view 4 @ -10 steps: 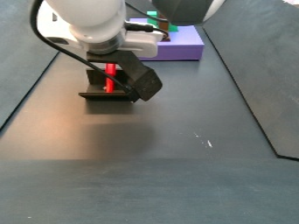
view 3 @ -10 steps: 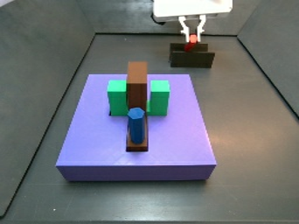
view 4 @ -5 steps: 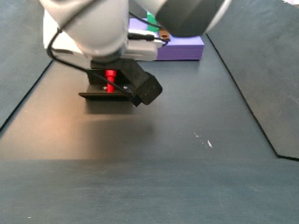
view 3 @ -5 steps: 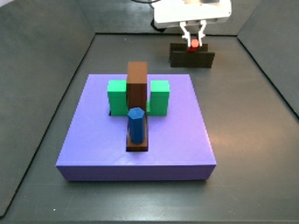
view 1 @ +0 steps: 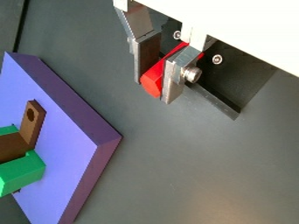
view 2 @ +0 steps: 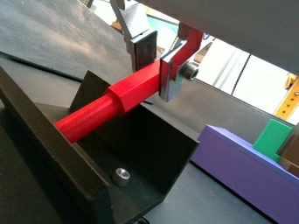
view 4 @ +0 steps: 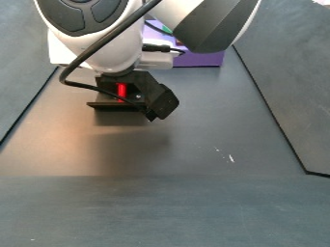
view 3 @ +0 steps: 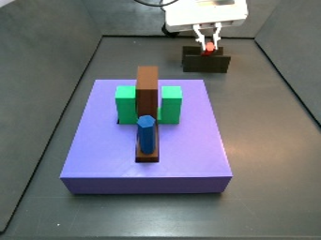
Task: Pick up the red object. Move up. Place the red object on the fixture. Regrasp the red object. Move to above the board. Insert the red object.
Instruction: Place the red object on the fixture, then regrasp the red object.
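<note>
Two silver fingers (view 2: 145, 48) of the gripper (view 2: 160, 54) squeeze the red object (view 2: 107, 102) near one end, so the gripper is closed, with only the peg between its pads. The red object lies sloping across the fixture (view 2: 65, 179). Its lower end rests down in the dip of the dark bracket, and its upper end sticks up between the fingers. That is likely why it sits there: the fixture props the peg up so the gripper can take a new hold on it.

In a side view the gripper (view 3: 207, 38) hangs right over the fixture (view 3: 206, 62) at the far end of the floor, with a bit of the red object (view 3: 206, 42) showing between the fingers. The board (view 3: 148, 139) is well apart from it, nearer the camera. On the board stand two green blocks (view 3: 170, 103), the brown slab (view 3: 148, 90) and the blue cylinder (view 3: 145, 133).

The peg looks like it is at the regrasp step. It should next be let go and left resting in the fixture. If the hold is crooked, the peg may not slide into its hole.
</note>
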You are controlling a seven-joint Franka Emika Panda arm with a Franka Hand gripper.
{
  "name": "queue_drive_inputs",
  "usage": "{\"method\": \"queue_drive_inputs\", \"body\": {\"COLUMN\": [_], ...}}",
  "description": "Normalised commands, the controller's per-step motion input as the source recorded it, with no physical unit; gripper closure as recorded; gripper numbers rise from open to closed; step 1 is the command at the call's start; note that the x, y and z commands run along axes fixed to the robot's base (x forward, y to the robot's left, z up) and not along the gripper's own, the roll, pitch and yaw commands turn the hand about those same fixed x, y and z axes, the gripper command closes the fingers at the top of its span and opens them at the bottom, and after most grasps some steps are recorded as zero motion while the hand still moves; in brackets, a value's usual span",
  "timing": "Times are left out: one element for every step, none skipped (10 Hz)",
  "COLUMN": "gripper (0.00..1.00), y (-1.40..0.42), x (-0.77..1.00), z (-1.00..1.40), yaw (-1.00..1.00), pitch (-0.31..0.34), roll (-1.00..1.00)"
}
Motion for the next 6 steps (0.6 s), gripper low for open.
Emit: {"method": "queue_drive_inputs", "body": {"gripper": [0.00, 0.00, 0.00, 0.00, 0.00, 0.00], "y": [0.00, 0.16, 0.18, 0.13, 0.00, 0.00], "x": [0.00, 0.07, 0.05, 0.00, 0.00, 0.00], "z": [0.00, 0.36, 0.40, 0.42, 0.45, 0.48], "yaw": [0.00, 0.00, 0.00, 0.00, 0.01, 0.03], "pitch": [0.000, -0.131, -0.177, -0.137, 0.000, 0.000], "roll": [0.00, 0.09, 0.10, 0.29, 0.77, 0.95]}}
